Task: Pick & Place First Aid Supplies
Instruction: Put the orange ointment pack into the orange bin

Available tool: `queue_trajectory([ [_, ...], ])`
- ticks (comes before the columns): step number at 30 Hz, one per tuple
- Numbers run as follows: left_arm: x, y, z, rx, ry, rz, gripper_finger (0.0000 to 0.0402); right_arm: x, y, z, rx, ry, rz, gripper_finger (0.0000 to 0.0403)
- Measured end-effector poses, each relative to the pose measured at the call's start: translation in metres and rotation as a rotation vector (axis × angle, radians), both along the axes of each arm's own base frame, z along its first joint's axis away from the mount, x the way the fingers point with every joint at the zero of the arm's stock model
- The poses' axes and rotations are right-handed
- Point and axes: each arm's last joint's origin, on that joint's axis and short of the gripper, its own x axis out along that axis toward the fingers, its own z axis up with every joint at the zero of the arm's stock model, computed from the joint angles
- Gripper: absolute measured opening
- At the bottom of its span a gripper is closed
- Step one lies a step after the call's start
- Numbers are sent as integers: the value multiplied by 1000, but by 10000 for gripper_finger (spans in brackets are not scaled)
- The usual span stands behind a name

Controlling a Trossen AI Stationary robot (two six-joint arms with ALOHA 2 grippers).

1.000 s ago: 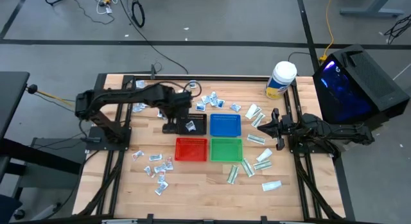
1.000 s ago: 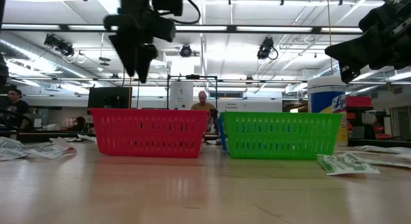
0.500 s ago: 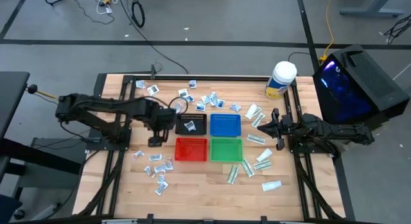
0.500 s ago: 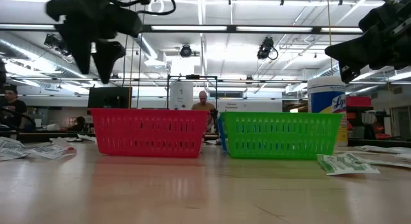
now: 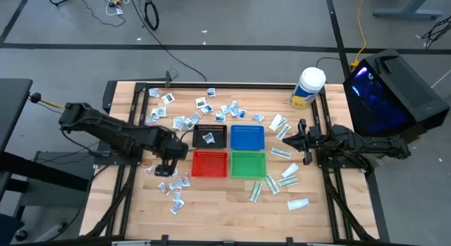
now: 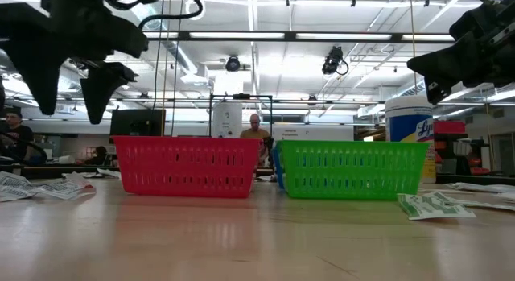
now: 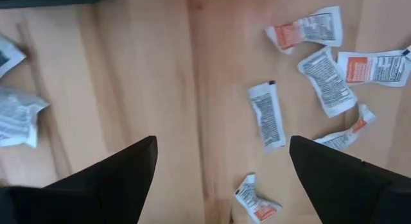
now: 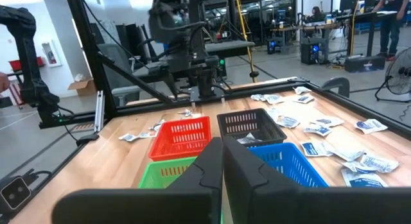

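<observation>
Small white packets with orange print lie flat on the wood near the table's left front, also seen in the high view. My left gripper hangs open above them, its fingers pointing down and wide apart, touching nothing. It also shows in the low view. White-and-blue packets lie at the far middle, and one packet lies in the black tray. Narrow white-and-green packets lie on the right. My right gripper is shut and empty, held above the table right of the blue tray.
Four mesh trays stand in the middle: black, blue, red and green. A white jar with a yellow label stands at the far right. Bare wood lies along the near edge.
My left gripper has gone from above the black tray toward the table's left and near edges, and now hangs over the packets at the left front. The packet in the black tray has stayed where it was. My right arm has kept still.
</observation>
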Motion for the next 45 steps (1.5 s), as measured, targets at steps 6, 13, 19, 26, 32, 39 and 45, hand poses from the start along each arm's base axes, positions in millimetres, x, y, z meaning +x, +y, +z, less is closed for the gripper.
queue_trajectory([
  [6,-5,-20,-2,66,-36,-32,362,0,0,0,0,0,0,18],
  [13,-5,-39,0,104,-159,24,362,0,0,0,0,0,0,18],
  [19,-1,-43,-2,51,-181,99,362,0,0,0,0,0,0,18],
  [26,-8,-42,-25,-23,-138,167,362,0,0,0,0,0,0,18],
  [32,-16,-38,-49,-8,-142,238,362,0,0,0,0,0,0,18],
  [39,-26,-39,-66,-26,-112,217,362,0,0,0,0,0,0,18],
  [45,-33,-42,-73,-36,-92,185,362,0,0,0,0,0,0,18],
])
